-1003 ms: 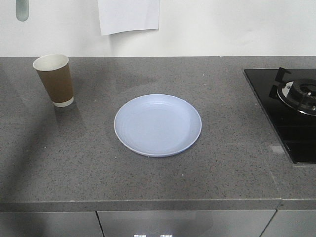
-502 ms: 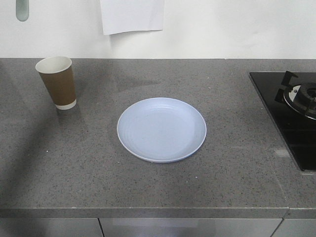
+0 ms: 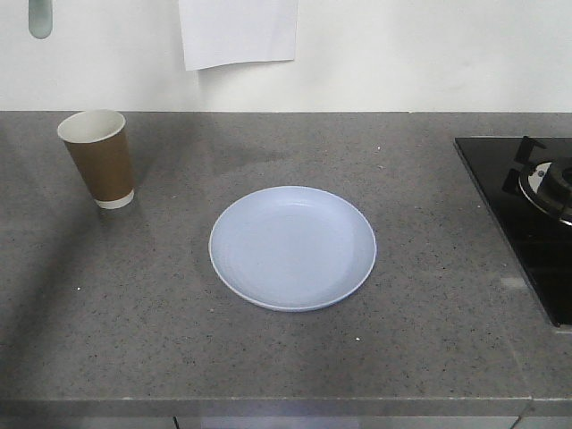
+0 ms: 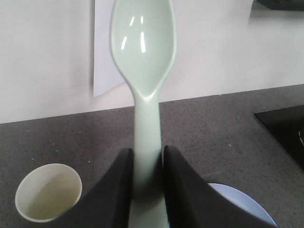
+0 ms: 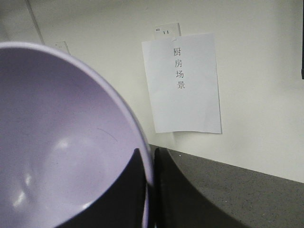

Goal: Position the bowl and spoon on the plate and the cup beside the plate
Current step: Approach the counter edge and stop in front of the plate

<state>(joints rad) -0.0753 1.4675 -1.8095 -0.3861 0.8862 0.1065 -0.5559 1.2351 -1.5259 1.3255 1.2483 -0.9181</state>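
The pale blue plate lies bare in the middle of the grey counter. The brown paper cup stands upright at the far left, apart from the plate. Neither arm shows in the front view. In the left wrist view my left gripper is shut on the handle of the mint-white spoon, whose head points up and away; the cup and the plate's edge lie below it. In the right wrist view my right gripper is shut on the rim of the lavender bowl, held above the counter.
A black gas hob takes up the counter's right end. A white paper sheet hangs on the back wall above the counter. The counter's front edge runs along the bottom of the front view.
The front view has shifted: plate, cup and hob sit slightly lower in frame and the hob further right. Plate and cup keep their places on the counter.
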